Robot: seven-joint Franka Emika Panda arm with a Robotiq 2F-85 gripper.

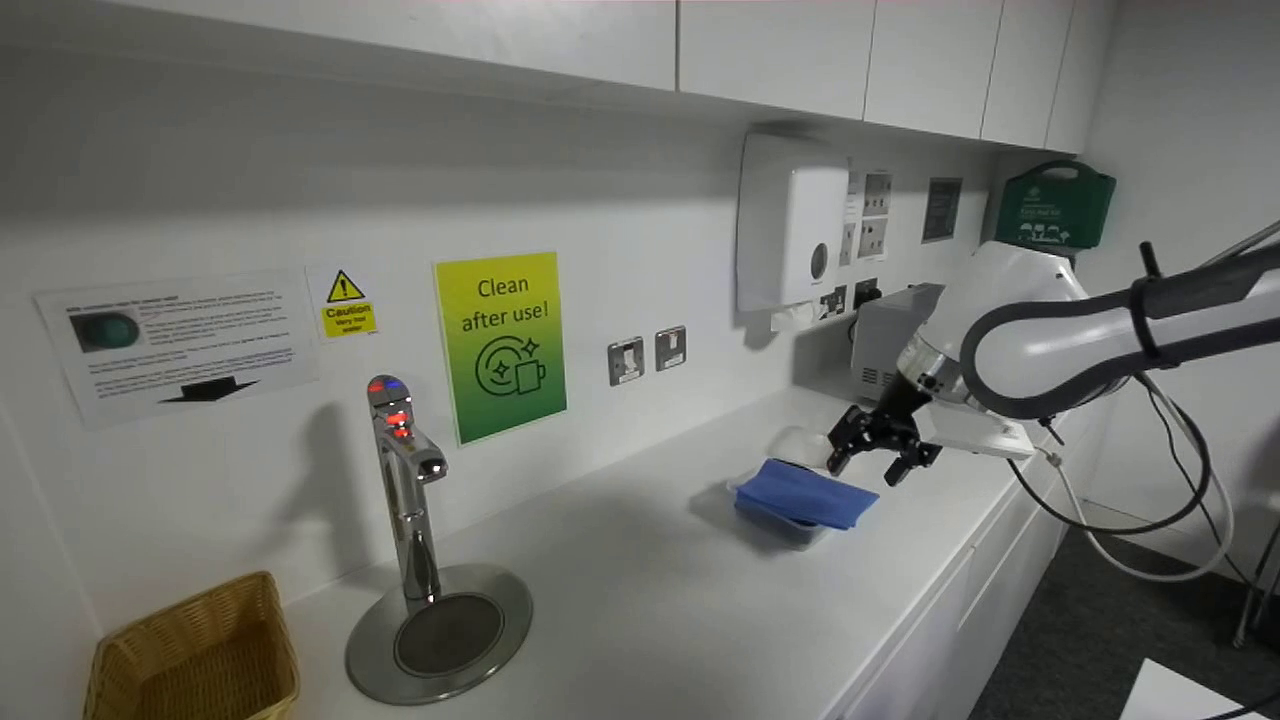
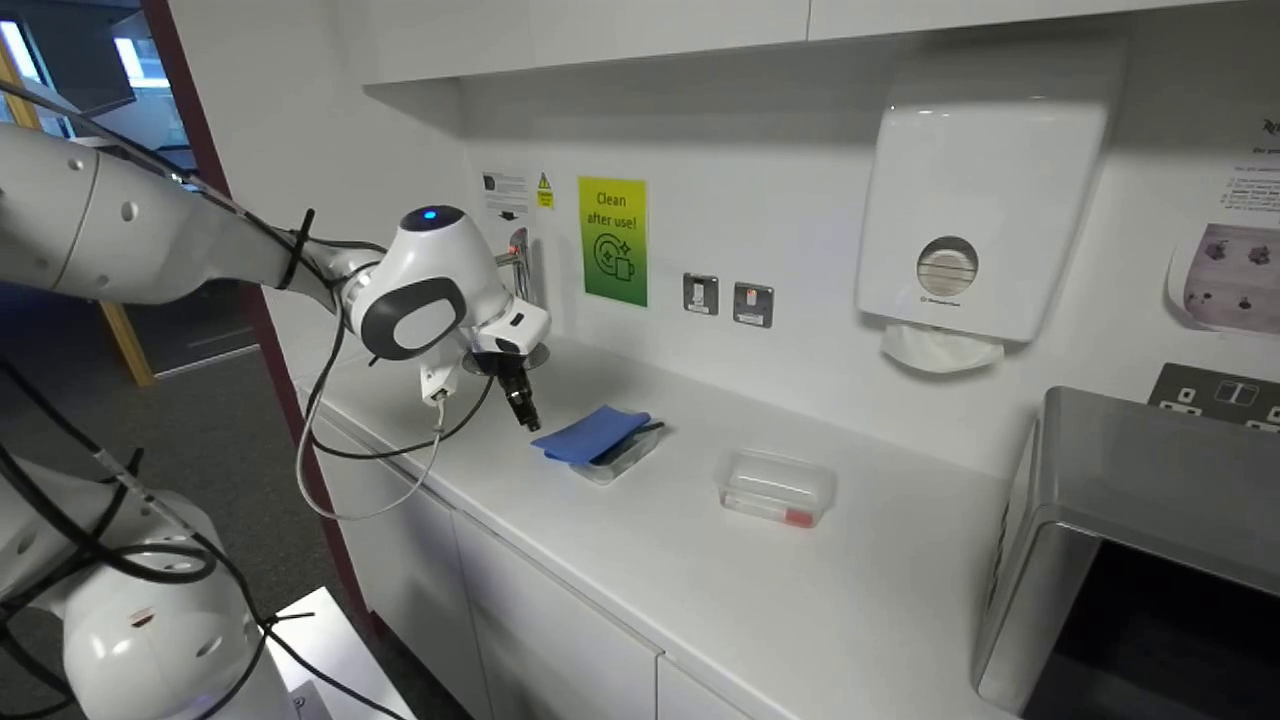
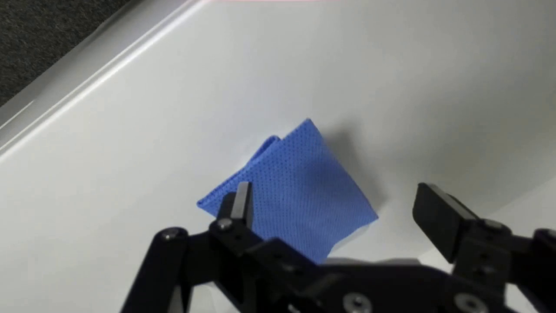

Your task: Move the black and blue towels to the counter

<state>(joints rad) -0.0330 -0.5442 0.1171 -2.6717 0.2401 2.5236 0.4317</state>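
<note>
A folded blue towel lies over the top of a see-through tub on the white counter. Under it, the dark edge of what looks like the black towel shows; the rest of that is covered. Both exterior views show my gripper hanging above the counter close to the tub, apart from the towels. In the wrist view the gripper is open wide, nothing held, with the blue towel below, mostly toward the left finger.
Another see-through tub sits farther along the counter, before a microwave. At the opposite end stand a chrome tap and a wicker basket. A paper dispenser and wall cupboards hang above.
</note>
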